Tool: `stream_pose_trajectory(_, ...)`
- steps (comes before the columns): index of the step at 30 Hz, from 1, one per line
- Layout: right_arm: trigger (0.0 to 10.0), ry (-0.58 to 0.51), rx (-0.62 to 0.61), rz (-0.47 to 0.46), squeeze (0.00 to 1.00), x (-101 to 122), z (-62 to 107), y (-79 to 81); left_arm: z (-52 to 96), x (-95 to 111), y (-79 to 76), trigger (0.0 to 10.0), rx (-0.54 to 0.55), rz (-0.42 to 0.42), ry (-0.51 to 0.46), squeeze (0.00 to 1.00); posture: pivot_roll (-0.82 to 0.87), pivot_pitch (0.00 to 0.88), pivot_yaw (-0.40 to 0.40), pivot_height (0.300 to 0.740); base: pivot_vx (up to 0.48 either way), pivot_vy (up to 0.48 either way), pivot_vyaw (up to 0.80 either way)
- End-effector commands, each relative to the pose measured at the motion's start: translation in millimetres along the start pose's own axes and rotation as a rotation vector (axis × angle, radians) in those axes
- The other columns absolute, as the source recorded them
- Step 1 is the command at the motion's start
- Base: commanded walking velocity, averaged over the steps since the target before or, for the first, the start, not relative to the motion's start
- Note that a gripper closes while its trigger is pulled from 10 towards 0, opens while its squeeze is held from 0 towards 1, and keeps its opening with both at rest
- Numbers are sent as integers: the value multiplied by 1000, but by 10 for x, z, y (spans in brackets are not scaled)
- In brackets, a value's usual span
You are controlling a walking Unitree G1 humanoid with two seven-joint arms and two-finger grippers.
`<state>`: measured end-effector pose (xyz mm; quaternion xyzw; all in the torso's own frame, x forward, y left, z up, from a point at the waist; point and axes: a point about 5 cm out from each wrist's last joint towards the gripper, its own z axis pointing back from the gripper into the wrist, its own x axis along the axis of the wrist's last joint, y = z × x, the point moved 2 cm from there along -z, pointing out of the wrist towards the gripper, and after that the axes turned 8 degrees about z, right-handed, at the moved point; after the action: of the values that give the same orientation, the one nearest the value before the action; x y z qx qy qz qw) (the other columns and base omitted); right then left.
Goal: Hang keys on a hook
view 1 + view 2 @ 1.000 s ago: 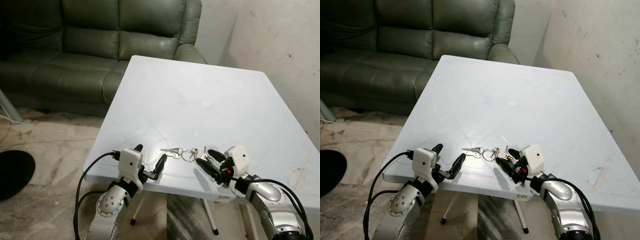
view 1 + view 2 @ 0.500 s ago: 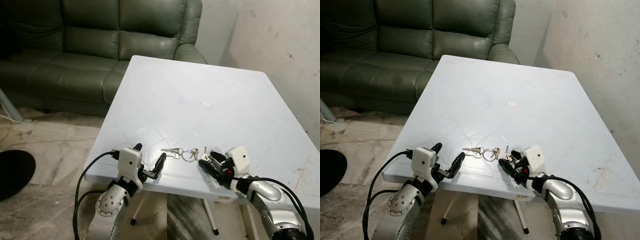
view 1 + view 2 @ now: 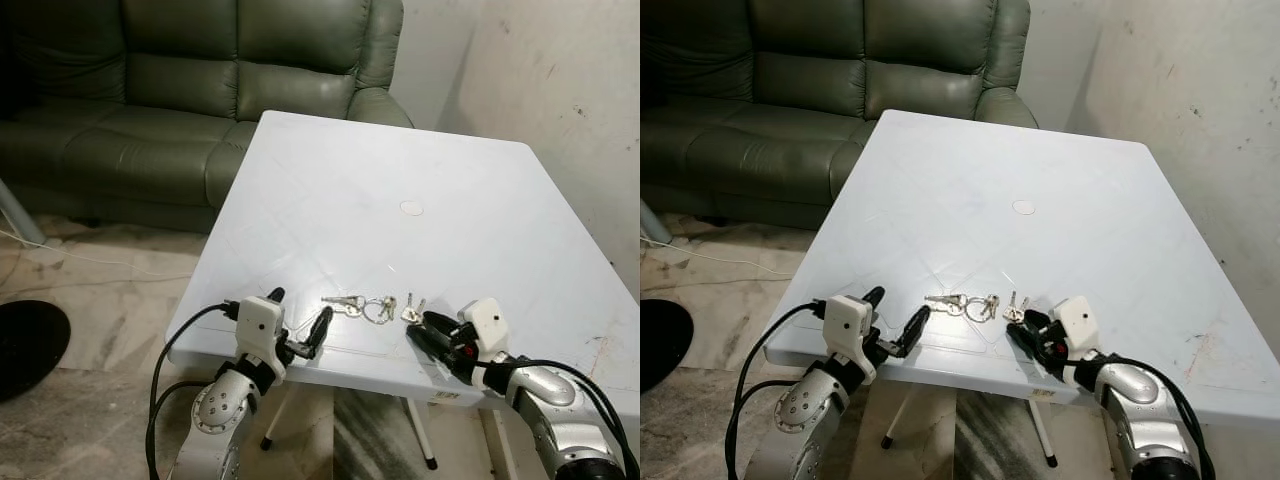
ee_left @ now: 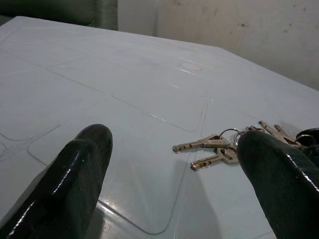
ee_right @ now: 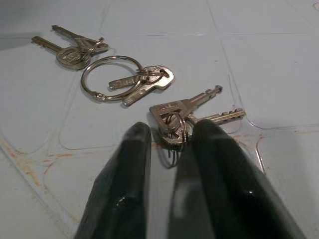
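Viewing order: near to far, from my own head and wrists.
My left hand (image 3: 297, 327): hovers at the near edge of the table, fingers (image 4: 75, 179) spread wide apart, grasping nothing; the keys lie just beyond its right fingertip.
My right hand (image 3: 428, 332): low over the near edge, to the right of the keys; its two black fingers (image 5: 127, 174) stand close together with a narrow gap, tips on either side of the small ring of the nearest keys. Nothing is lifted, and I cannot tell whether a fingertip touches the metal.
Keys (image 3: 375, 306): not all linked together, lying flat on the table between my two hands, near the front edge.
Keys, near part (image 5: 187, 112): two keys on a small ring, blades pointing away from my right hand.
Keys, middle part (image 5: 110, 77): a larger plain ring carrying two short keys.
Keys, far part (image 5: 70, 47): two more keys on a small ring, lying toward my left hand.
Table (image 3: 330, 190): white plastic top with a faint moulded pattern of squares; rust-coloured stains along the grooves by my right hand.
Round mark (image 3: 412, 208): a small pale disc on the tabletop, well beyond the keys.
Sofa (image 3: 150, 90): dark green, standing behind the table's far left corner.
Wall (image 3: 570, 90): pale and scuffed, to the right of the table.
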<state>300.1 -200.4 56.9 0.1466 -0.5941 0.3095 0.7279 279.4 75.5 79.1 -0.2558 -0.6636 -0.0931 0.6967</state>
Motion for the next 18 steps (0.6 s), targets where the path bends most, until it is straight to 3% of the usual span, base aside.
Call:
stream_pose_trajectory(1,5725,1,-10,4,0,5,15,-46,-8,12,-41,10000,-12,-3,1,0,44,50,-109,740,0,0,0)
stream_pose_trajectory(2,9608,5,-15,4,0,0,14,-50,-7,12,-40,10000,-11,-3,1,0,44,50,-109,740,0,0,0)
stream_pose_trajectory(3,7843,-9,-3,0,0,11,13,-36,-7,12,-40,10000,-11,-3,1,0,44,50,-109,740,0,0,0)
stream_pose_trajectory(4,5255,-11,-4,0,0,11,12,-35,-9,12,-39,10000,-11,-3,2,0,44,49,-108,740,0,0,0)
stream_pose_trajectory(5,5255,-11,-4,0,0,11,12,-35,-9,12,-39,10000,-11,-3,2,0,44,49,-108,740,0,0,0)
stream_pose_trajectory(6,5922,-2,-12,2,0,3,11,-45,-10,13,-39,10000,-11,-4,2,0,44,49,-108,740,0,0,0)
stream_pose_trajectory(7,4353,0,-15,2,0,0,10,-48,-11,14,-38,10000,-11,-3,2,0,44,48,-108,740,0,0,0)
stream_pose_trajectory(9,5647,5,-22,3,0,-9,12,-56,-13,13,-38,10000,-11,-2,2,0,44,48,-108,740,0,0,0)
stream_pose_trajectory(10,0,-12,-14,0,0,5,16,-49,-14,14,-37,10000,-12,-3,2,0,43,49,-108,740,0,0,0)
stream_pose_trajectory(15,0,6,-32,13,0,-12,30,-87,-19,15,-40,10000,-13,-2,2,0,43,47,-109,740,0,0,0)
stream_pose_trajectory(16,2706,0,-28,6,0,-9,31,-87,-20,15,-42,10000,-14,-2,2,0,43,46,-109,740,0,0,0)
stream_pose_trajectory(17,0,-9,-20,6,0,1,36,-83,-21,14,-43,10000,-13,-2,3,0,43,46,-109,740,0,0,0)
stream_pose_trajectory(18,0,-3,-23,9,0,-3,35,-87,-22,15,-42,10000,-13,-1,2,0,44,44,-109,740,0,0,0)
